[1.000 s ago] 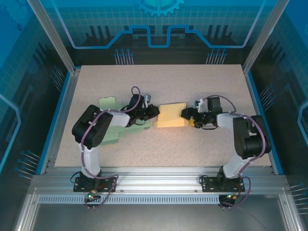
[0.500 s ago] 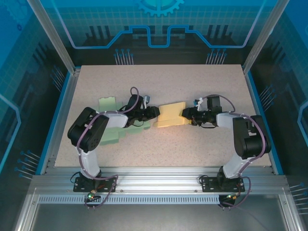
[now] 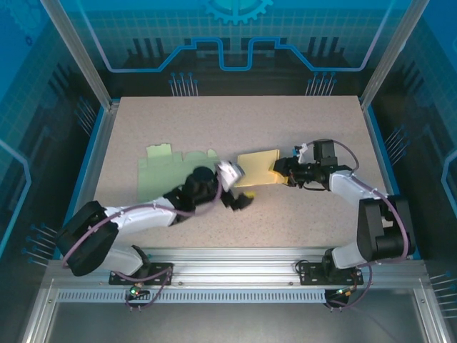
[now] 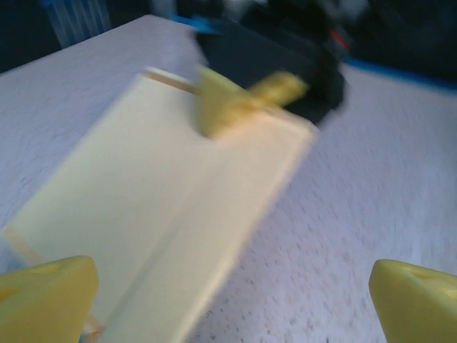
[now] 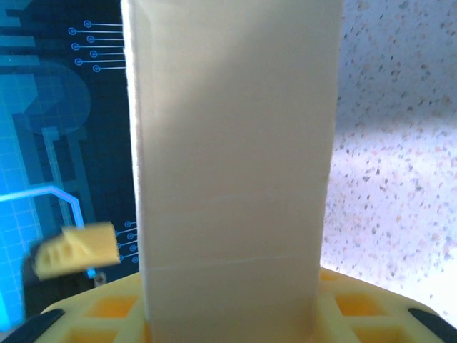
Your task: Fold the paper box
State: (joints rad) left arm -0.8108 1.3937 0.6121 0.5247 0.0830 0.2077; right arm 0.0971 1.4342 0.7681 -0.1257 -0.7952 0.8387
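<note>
Top external view: the yellow box (image 3: 255,168) is held up over mid-tabletop (image 3: 300,121), its right edge pinched in the right gripper's (image 3: 278,172) jaws. Right wrist view has that edge wedged between the yellow pads (image 5: 357,309). By the box's near-left corner the left gripper (image 3: 241,199) hovers, jaws spread wide, holding nothing. A green sheet (image 3: 166,171) lies further left.

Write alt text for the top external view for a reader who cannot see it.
The right arm's fingers pinch the right edge of a flat yellow paper box, while the left arm's fingers stand open just off its near-left corner. A flat pale green sheet lies on the speckled table to the left.
</note>
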